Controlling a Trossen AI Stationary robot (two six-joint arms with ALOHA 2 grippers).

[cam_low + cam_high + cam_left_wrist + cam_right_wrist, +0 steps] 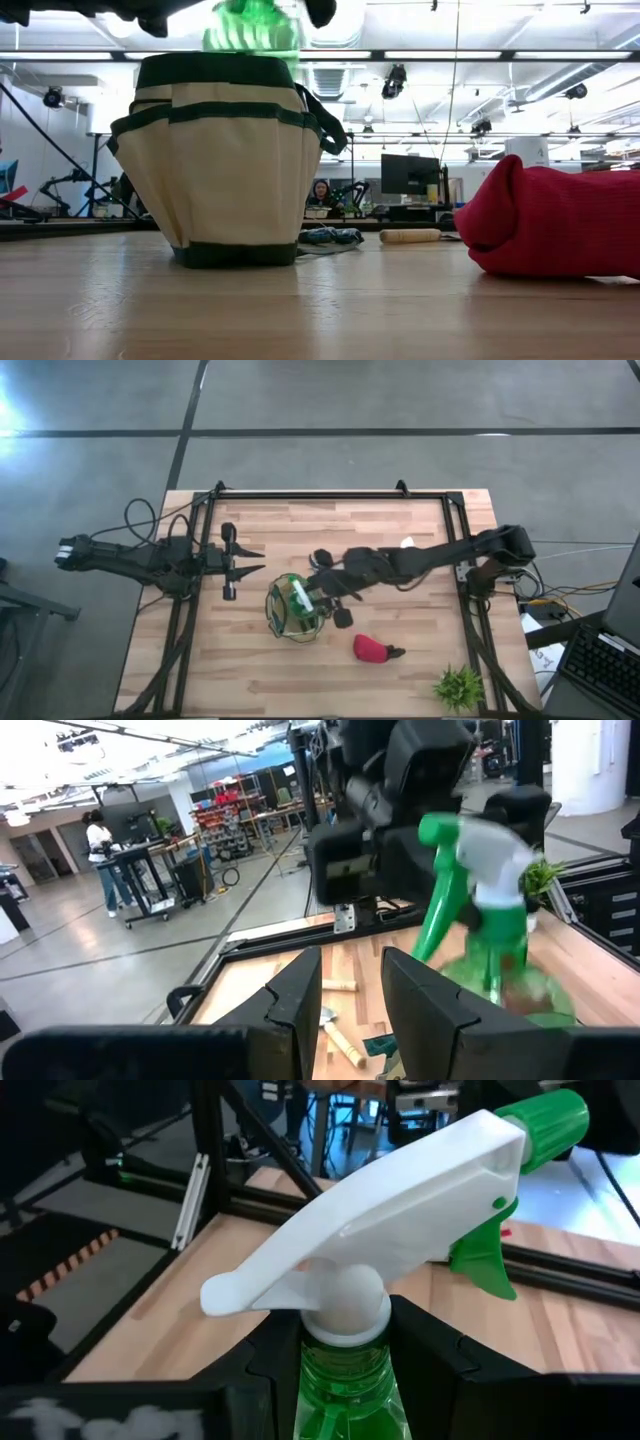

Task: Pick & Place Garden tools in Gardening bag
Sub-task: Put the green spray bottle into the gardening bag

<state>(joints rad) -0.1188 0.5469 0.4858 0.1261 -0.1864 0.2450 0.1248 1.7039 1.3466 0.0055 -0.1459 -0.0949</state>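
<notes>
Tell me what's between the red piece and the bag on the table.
Bare wood only, seen in the high view: nothing lies between the red piece and the bag.

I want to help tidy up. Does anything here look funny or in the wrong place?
Yes. The right gripper is shut on a green spray bottle over the gardening bag; the bottle is not a trowel or shears. A red-and-black glove lies alone on the table. The left gripper is mostly shut.

Green spray bottle (345, 1370) with white trigger head, neck between dark jaws, wooden table (200, 1270) beyond
</notes>
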